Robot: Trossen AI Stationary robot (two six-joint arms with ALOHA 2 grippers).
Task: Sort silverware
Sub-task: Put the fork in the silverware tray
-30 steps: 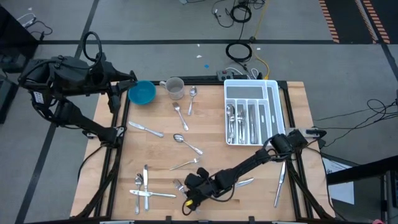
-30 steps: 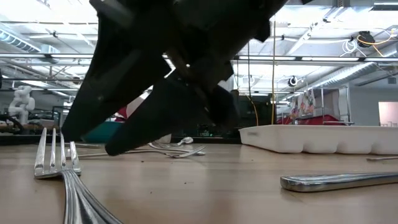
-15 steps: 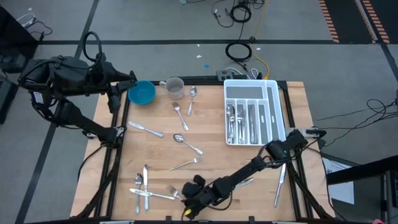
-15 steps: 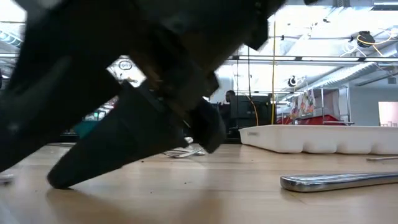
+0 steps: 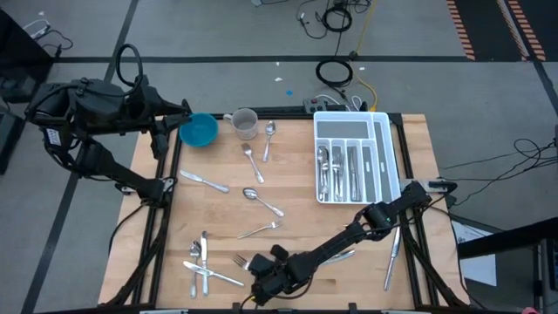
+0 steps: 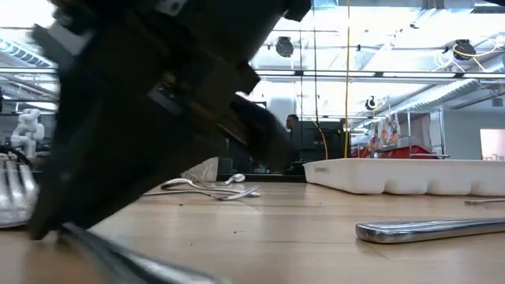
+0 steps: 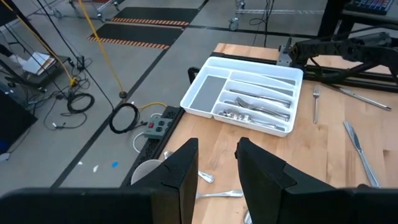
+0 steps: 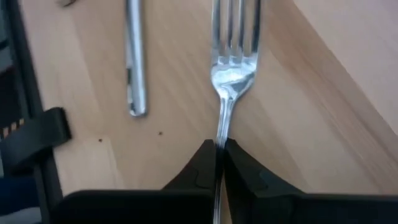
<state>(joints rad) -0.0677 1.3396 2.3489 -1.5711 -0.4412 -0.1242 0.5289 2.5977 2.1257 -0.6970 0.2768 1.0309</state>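
Shiny silver, the fork [image 8: 231, 62] lies flat on the wooden table [image 5: 296, 218] near its front edge, tines glinting (handle pinched). The right gripper [image 5: 259, 277] reaches low along that edge, fingers [image 8: 202, 163] clamped on the handle. The left gripper [image 7: 216, 163] hovers part-open beside the blue bowl [image 5: 199, 131]. Sorted cutlery partly fills the white tray [image 5: 353, 119].

Low view: the right arm [image 6: 158, 102] fills the frame from nine to twelve o'clock; we cannot make out what lies behind it.
Knife [image 6: 430, 229], low view: cut off at three o'clock.
Fork [image 8: 231, 68], right wrist view: tine tips cut off at twelve o'clock; handle hidden between the fingers [image 8: 199, 171].
White tray [image 5: 380, 153], high view: we cannot sort its pieces by kind.
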